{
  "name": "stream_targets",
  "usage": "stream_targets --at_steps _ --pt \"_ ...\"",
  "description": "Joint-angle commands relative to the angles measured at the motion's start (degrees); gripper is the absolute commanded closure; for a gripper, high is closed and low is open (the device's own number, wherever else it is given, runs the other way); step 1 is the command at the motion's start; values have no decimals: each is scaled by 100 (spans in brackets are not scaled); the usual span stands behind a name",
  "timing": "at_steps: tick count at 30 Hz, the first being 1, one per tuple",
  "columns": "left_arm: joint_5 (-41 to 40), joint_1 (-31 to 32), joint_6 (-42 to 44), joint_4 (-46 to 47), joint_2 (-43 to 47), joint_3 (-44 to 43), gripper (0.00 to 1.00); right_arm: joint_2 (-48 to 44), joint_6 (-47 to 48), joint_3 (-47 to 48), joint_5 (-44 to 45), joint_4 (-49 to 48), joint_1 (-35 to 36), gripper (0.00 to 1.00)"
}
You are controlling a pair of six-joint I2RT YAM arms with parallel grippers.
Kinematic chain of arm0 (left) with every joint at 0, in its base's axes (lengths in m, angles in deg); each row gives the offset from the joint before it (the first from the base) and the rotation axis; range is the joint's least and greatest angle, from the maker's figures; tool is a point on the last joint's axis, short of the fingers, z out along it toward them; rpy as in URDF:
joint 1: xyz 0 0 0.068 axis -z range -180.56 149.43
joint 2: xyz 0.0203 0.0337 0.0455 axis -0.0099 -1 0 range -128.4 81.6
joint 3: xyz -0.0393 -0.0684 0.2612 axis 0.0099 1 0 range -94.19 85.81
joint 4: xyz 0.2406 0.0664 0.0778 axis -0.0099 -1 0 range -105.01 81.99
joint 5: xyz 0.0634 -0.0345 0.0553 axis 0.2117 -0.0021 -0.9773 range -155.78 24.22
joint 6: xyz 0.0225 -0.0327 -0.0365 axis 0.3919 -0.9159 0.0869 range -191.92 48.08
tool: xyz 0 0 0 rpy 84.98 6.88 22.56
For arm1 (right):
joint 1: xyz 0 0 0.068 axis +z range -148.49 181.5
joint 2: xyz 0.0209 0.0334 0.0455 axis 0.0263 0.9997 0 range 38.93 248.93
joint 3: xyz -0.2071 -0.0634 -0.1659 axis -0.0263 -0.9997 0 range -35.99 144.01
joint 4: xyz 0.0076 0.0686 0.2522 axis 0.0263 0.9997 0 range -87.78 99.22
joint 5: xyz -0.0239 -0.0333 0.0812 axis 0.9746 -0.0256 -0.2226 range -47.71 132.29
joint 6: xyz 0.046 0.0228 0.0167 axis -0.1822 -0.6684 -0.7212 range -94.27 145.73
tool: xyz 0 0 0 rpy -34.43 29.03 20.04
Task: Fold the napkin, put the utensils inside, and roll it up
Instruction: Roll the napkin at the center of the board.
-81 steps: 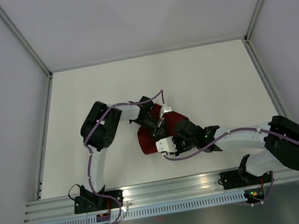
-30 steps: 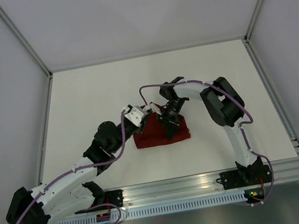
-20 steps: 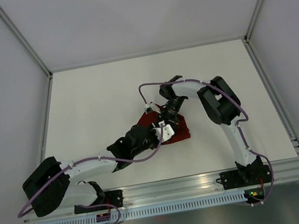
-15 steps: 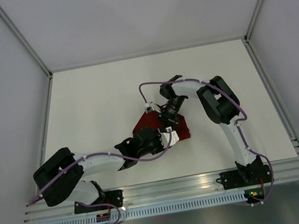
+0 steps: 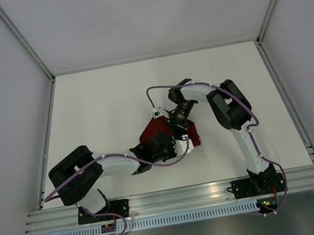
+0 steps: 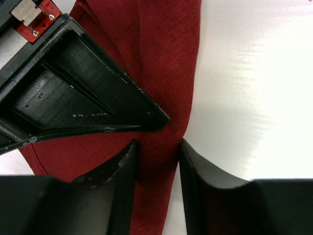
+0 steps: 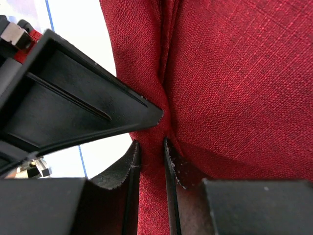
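The dark red napkin (image 5: 150,135) lies bunched in the middle of the white table, mostly covered by both wrists. My right gripper (image 5: 177,125) reaches onto it from the far side and is shut on a raised pinch of cloth (image 7: 234,88), with the jaws standing close together (image 7: 151,161). My left gripper (image 5: 172,145) comes in from the near left. A narrow fold of the napkin (image 6: 161,58) fills the space between its fingers (image 6: 157,161), touching both. The two grippers meet tip to tip; each wrist view shows the other's black finger. The utensils are hidden.
White tabletop (image 5: 100,103) extends on all sides of the napkin, bounded by grey walls at the left, right and back. An aluminium rail (image 5: 182,194) with both arm bases runs along the near edge.
My left arm has drawn its elbow in and brought its gripper round to the napkin's near side. The red napkin has stayed bunched. The right gripper has kept its hold.
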Motion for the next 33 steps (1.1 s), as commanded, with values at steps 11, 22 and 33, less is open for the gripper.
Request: stream_targets --at_steps 11,22,33 --pt "879 -112 -542 230 -774 -268 98 -73 22 -223 1015 -779 -165 61" --pt "2458 -823 -1579 354 -1046 -188 98 -2033 -1771 -784 689 -3053 -1367 50" --pt "3744 -1553 -2143 -148 -1609 -540 98 -4089 -789 -2999 434 -4427 -2002 50"
